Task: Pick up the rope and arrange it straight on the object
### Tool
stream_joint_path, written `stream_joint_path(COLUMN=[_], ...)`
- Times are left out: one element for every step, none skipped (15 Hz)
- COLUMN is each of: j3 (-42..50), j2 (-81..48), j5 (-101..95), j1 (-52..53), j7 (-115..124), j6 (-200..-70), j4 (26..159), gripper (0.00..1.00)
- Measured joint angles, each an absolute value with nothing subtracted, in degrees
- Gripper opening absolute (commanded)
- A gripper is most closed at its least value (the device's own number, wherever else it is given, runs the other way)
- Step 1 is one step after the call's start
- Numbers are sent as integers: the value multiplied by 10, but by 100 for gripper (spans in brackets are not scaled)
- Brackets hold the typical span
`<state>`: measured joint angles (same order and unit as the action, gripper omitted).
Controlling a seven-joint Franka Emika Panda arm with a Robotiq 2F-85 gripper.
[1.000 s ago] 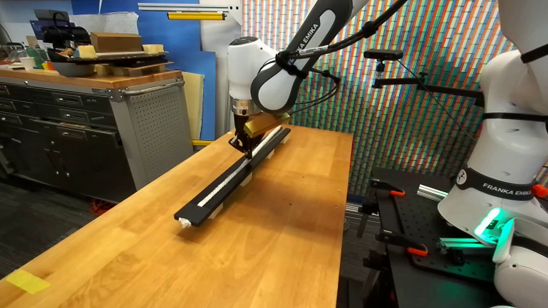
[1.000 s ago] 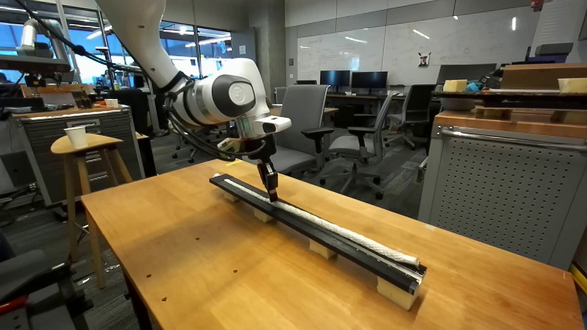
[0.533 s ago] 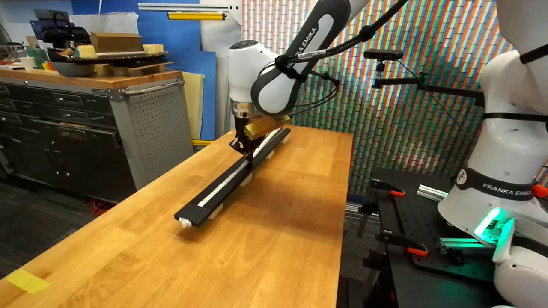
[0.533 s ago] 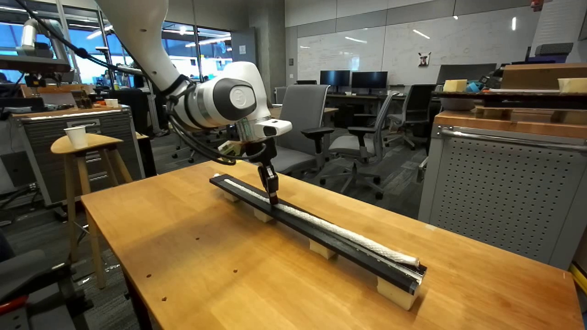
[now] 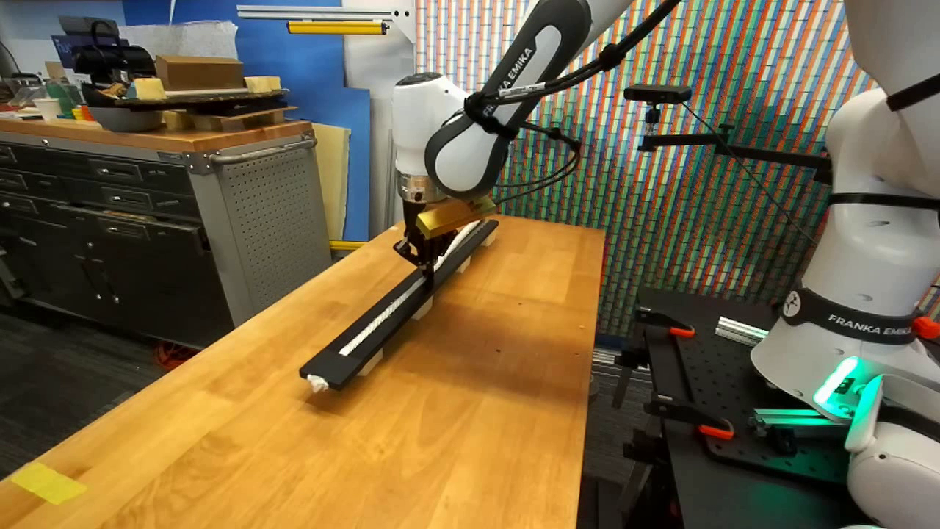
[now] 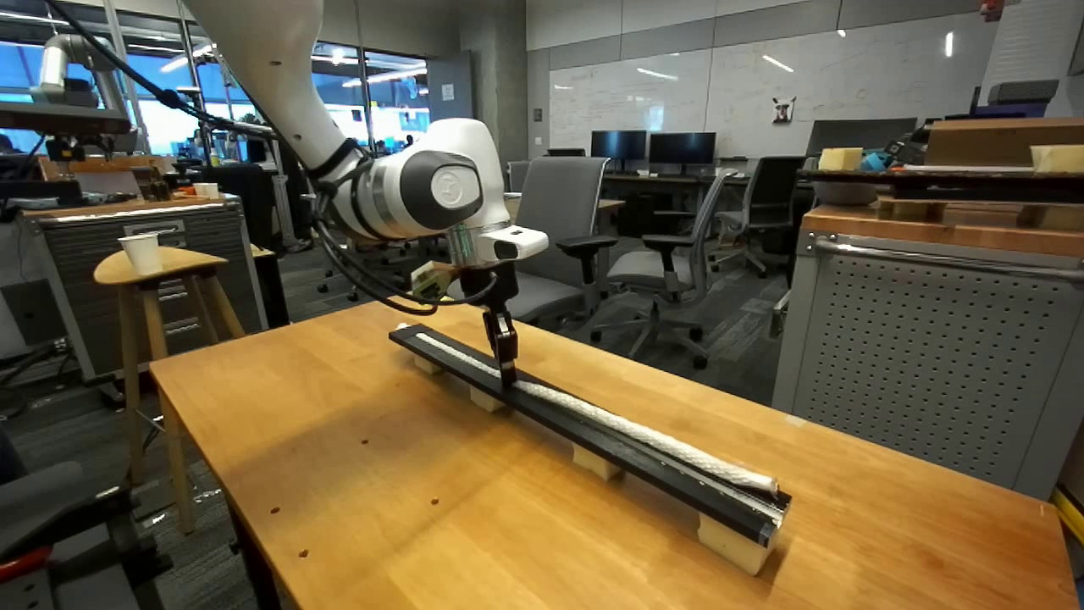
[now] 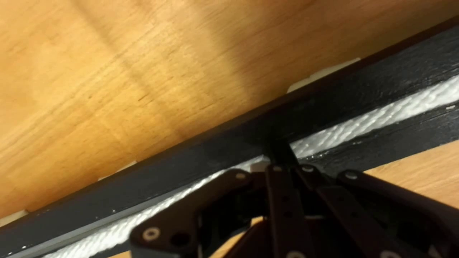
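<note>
The white rope [image 6: 652, 436] runs along the groove of the object, a long black bar [image 7: 143, 186]. On one side of the fingertips it sits down in the groove; toward the other end, in an exterior view, it rides higher and beside the groove, its tip [image 6: 766, 485] raised. A frayed white tuft [image 5: 317, 383] pokes from the bar's opposite end. My gripper [image 6: 508, 379] points down, its fingers together and their tips on the rope line partway along the bar. No rope shows between the fingers; the exact contact under the tips is hidden in the wrist view [image 7: 281, 152].
Several pale blocks [image 6: 595, 462] prop the bar above the wooden table [image 5: 470, 441]. A grey chair [image 6: 559, 220] stands behind the table. A cabinet [image 5: 272, 198] is off the table's side. Yellow tape [image 5: 48, 483] marks a table corner.
My gripper has come down slightly onto the rope line and stays shut. In an exterior view the bar and rope have shifted a tiny bit.
</note>
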<state>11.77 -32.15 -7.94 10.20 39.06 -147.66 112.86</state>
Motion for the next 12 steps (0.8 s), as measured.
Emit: stream_joint_path(j3=[118,118,119,121,123,128,136,146,156,167,177,186], j2=[-321,-320,-319,-317,-315,-312,-309,-305,-301,-296,-292,-289], j5=[-79,-79,-80,-81,-84,-90,-99,-109,-119,-129,-137,-146], j1=[102,102,103,106,109,113,118,125,132,139,145,151], j7=[391,391,393,394,399,405,415,427,439,452,464,475], j6=[-1477,-1477,-1479,-1483,-1491,-1503,-1515,-1528,-1539,-1548,-1554,-1558], j4=[1129,1130,1132,1135,1140,1147,1155,1163,1170,1177,1182,1185], gripper=[0,0,0,0,0,0,0,0,0,0,0,0])
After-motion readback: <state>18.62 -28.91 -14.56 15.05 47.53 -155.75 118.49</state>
